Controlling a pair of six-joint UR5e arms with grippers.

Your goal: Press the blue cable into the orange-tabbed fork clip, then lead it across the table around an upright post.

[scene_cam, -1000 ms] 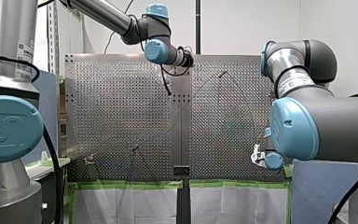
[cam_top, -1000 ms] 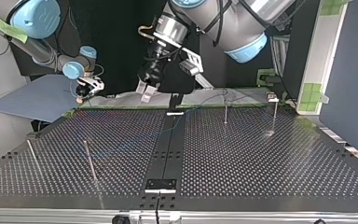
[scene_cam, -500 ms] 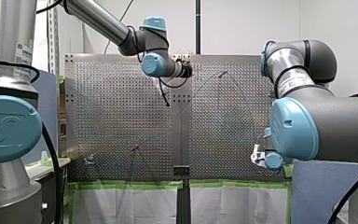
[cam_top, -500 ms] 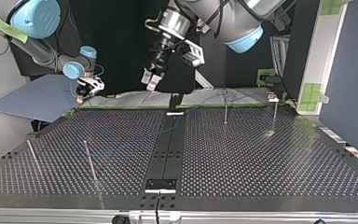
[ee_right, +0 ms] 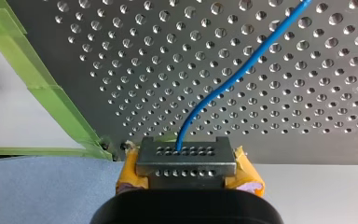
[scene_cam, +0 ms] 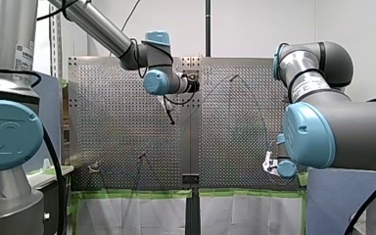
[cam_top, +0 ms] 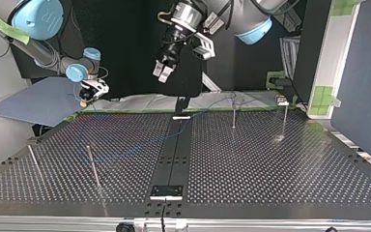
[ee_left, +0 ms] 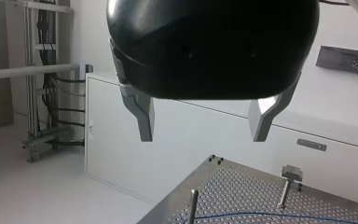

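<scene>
Blue cable [ee_right: 251,63]: end pinched in my right hand [ee_right: 186,161], closed on it at the worktop [ee_right: 307,116] edge; rest trails slack over perforated metal. My left hand [ee_left: 203,135] open, empty, high above. Risk: pulling snags slack on a post [cam_top: 234,117]. Green tape [ee_right: 51,93] edging; white walls.

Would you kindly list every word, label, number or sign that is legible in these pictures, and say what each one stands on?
No text can be read for certain.
Sticker on the silver column at the front view's left: print too small to read.
Sticker on the silver link at the front view's right: blurred, unreadable.
Raised mark on the blue joint cap: a logo shape, with no letters I can make out.
</scene>
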